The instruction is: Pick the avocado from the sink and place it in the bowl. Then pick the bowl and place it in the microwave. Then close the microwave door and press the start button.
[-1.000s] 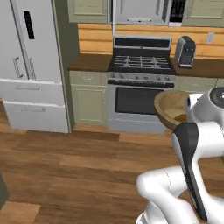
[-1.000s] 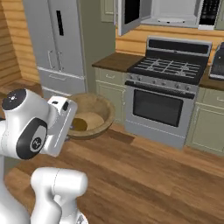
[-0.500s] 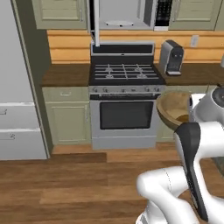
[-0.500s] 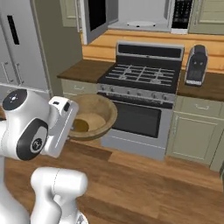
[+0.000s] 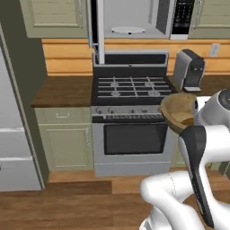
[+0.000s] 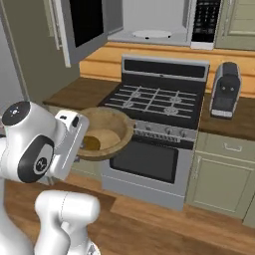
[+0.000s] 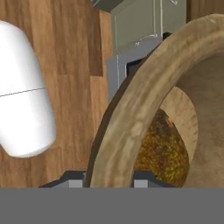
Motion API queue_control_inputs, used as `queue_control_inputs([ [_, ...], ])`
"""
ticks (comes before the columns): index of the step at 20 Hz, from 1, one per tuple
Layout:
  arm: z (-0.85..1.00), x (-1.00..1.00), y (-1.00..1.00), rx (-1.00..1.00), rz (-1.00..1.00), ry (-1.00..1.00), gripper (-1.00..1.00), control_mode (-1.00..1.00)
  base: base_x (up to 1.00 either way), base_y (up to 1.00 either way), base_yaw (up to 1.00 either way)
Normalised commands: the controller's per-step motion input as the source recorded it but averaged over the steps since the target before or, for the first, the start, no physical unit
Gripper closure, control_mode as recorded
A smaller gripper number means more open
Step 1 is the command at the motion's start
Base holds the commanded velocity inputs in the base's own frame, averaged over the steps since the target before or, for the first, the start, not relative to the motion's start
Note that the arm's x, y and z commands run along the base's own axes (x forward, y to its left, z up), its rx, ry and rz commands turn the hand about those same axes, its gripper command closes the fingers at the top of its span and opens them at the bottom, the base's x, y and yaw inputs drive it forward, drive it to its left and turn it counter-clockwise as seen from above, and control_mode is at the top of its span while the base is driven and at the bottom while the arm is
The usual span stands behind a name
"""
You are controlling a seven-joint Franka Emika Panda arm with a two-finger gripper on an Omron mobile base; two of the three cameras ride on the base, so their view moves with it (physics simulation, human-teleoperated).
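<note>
The hand (image 7: 109,177) grips the rim of the bowl (image 6: 102,133) at lower centre of the hand view, with the avocado (image 7: 162,148) lying inside. The microwave (image 5: 134,20) stands open at upper centre, its door (image 6: 87,27) swung left. Keypad writing is too small to read.

The bowl (image 6: 107,130) is matt wood, tan with visible grain and a paler inside; its thick rim (image 7: 131,113) looks rough and streaked up close. The avocado (image 7: 162,149) has a pebbled, mottled brown-gold skin (dull, no shine). The microwave (image 5: 134,20) is smooth silver-grey metal with a flat white plate (image 6: 152,34) and a glossy black keypad (image 6: 205,20). Its door (image 6: 87,25) has dark glass in a silver frame. The stove (image 5: 130,117) is brushed steel with light grey grates. The floor (image 6: 149,224) is planked wood.
</note>
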Motion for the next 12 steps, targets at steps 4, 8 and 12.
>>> queue_control_inputs([
  [4, 0.0, 0.0, 0.0, 0.0, 0.0, 0.0, 1.0, 1.0, 1.0, 0.0, 0.1],
  [8, 0.0, 0.0, 0.0, 0.0, 0.0, 0.0, 1.0, 1.0, 0.95, -0.06, 0.15],
  [12, 0.0, 0.0, 0.0, 0.0, 0.0, 0.0, 1.0, 1.0, 0.8, -0.34, 0.23],
])
